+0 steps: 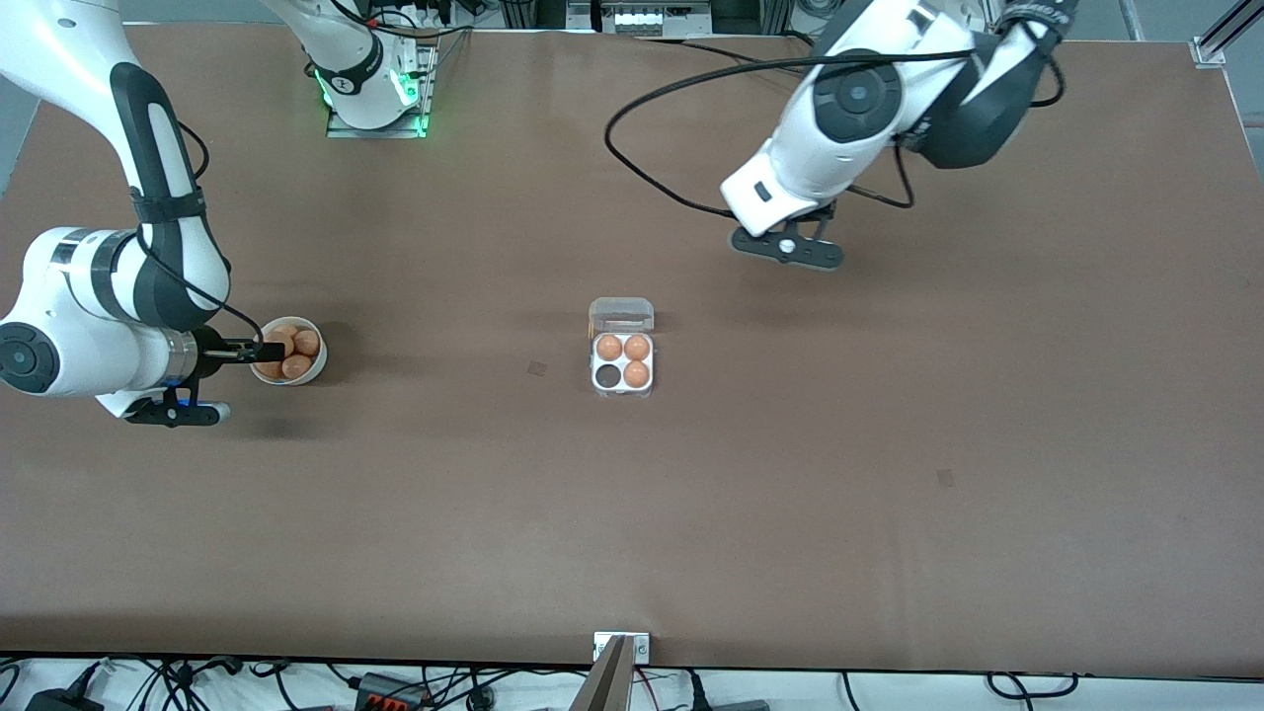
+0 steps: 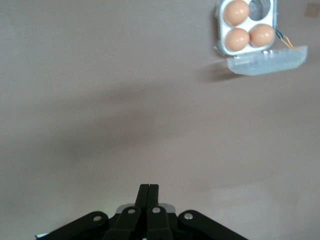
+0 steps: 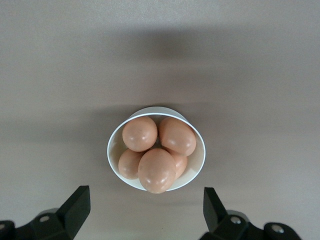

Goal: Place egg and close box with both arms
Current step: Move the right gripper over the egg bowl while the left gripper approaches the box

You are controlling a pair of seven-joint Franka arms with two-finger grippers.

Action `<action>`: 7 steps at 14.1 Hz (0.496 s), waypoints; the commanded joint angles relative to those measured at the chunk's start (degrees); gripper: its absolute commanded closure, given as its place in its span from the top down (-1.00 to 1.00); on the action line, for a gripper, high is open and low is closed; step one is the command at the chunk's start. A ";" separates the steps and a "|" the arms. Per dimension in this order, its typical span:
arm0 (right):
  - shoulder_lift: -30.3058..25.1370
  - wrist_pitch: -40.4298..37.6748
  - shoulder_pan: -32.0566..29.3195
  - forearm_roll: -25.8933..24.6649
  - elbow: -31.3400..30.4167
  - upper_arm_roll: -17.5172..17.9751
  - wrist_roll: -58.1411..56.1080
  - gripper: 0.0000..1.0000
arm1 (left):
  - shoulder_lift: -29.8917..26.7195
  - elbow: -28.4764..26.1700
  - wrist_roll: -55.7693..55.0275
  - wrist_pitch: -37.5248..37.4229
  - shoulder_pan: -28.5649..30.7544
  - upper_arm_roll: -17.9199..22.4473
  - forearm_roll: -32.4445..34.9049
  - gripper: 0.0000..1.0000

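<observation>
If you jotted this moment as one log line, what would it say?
right gripper: open over bowl of eggs | left gripper: shut, moving over table | box: lid open, three eggs, one cell empty

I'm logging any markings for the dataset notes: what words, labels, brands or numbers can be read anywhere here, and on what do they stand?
No readable text anywhere in these views.
Eggs, white bowl and clear egg box: no print or label visible.
Left gripper and right gripper: plain black, no marking visible.
Right arm's base: only green lights, no lettering to make out.
Small metal plate at the table edge: too small to read, if marked at all.
</observation>
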 commanded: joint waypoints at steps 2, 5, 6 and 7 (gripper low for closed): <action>-0.48 -0.49 -0.49 -0.12 -0.47 0.49 -0.29 1.00 | -1.88 -0.62 0.71 -0.76 3.69 -0.67 -0.93 -0.98; -0.39 -0.41 -0.49 -0.12 -1.34 0.49 -0.29 1.00 | -1.96 -0.62 0.80 -0.85 4.14 -0.68 -0.93 -0.98; -0.39 -0.06 -0.57 -0.12 -1.87 0.49 -0.29 1.00 | -2.05 -0.62 0.80 -0.85 4.14 -0.68 -0.93 -0.98; -0.39 -0.23 -0.57 -0.12 -2.13 0.49 -0.29 1.00 | -2.05 -0.62 0.89 -0.85 4.14 -0.68 -0.93 -0.98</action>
